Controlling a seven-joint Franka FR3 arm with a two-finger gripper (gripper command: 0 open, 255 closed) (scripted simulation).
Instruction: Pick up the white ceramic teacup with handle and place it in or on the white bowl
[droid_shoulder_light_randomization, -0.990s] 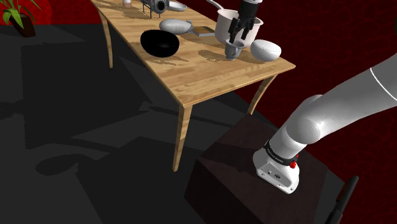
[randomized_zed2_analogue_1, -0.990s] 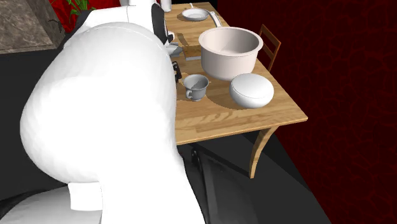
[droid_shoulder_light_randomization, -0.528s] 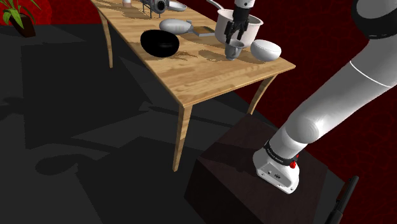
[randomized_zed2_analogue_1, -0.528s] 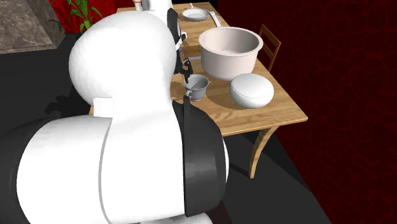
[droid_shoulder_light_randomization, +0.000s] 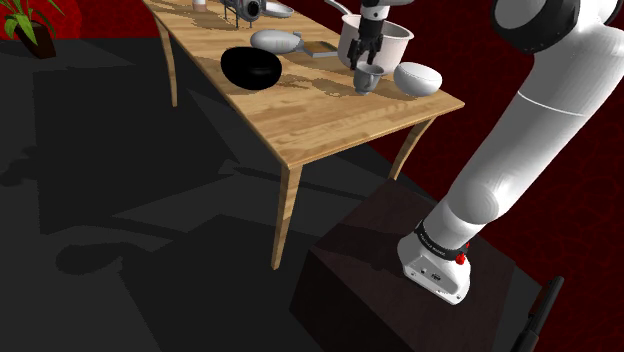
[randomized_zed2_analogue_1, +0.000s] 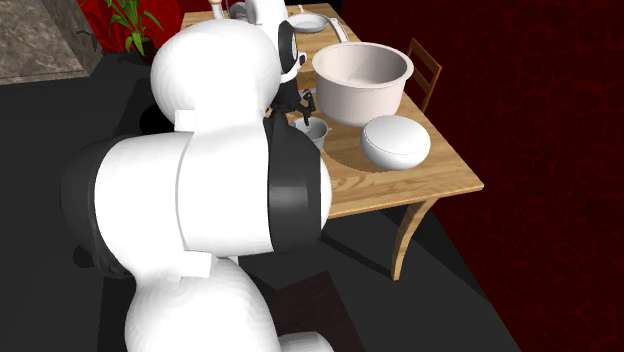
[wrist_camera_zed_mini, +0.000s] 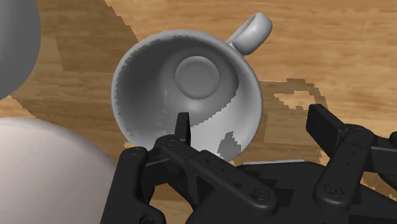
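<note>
A pale grey teacup (wrist_camera_zed_mini: 191, 89) stands upright on the wooden table (droid_shoulder_light_randomization: 300, 115), its handle (wrist_camera_zed_mini: 252, 30) pointing away from the gripper. My gripper (wrist_camera_zed_mini: 254, 124) hangs right above it, open. One fingertip (wrist_camera_zed_mini: 183, 124) reaches inside the cup's rim and the other (wrist_camera_zed_mini: 324, 121) stands outside the wall, not touching it. In the shoulder view the gripper (droid_shoulder_light_randomization: 366, 55) sits over the cup (droid_shoulder_light_randomization: 368, 79), with the rounded white bowl (droid_shoulder_light_randomization: 417, 77) just to its right. From the second exterior view, the arm partly hides the cup (randomized_zed2_analogue_1: 317, 130) and the bowl (randomized_zed2_analogue_1: 396, 141) lies nearer the table's corner.
A big white pot (randomized_zed2_analogue_1: 362, 80) stands close behind the cup. A black bowl (droid_shoulder_light_randomization: 251, 67) lies on the table to the shoulder view's left, with grey utensils (droid_shoulder_light_randomization: 275, 40) further back. A wooden chair (randomized_zed2_analogue_1: 425, 65) stands past the table. The dark stand (droid_shoulder_light_randomization: 370, 270) is below.
The gripper has come down and turned over the teacup, one finger now dipping inside its rim. The arm's elbow has swung up and towards the shoulder view's left.
</note>
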